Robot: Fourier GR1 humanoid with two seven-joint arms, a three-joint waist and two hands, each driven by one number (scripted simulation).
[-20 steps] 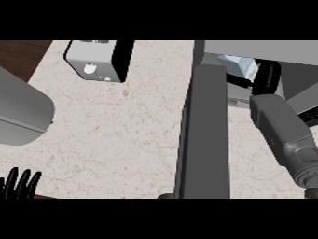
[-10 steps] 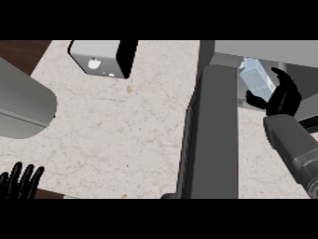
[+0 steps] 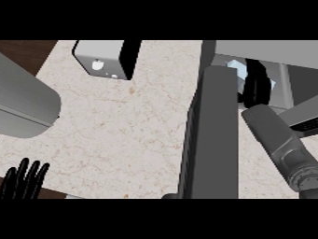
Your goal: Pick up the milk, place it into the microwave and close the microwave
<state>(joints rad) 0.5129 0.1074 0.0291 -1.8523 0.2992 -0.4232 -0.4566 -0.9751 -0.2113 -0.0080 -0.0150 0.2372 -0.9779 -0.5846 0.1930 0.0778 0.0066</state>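
At the lower left of the frame I see my left hand (image 3: 24, 179), black fingers straight and up, at the near edge of the speckled beige counter (image 3: 127, 126). Above it sits a large smooth grey cylinder (image 3: 13, 102), and at upper left a boxy white-and-black appliance (image 3: 106, 58) I cannot identify. Right of centre the dark microwave door (image 3: 213, 135) stands open, edge-on. Beyond it, at upper right, my right hand (image 3: 255, 86) is at the pale, faceted milk (image 3: 238, 70) inside the microwave (image 3: 285, 70) cavity. The carton lies behind the fingers; its long axis I cannot tell.
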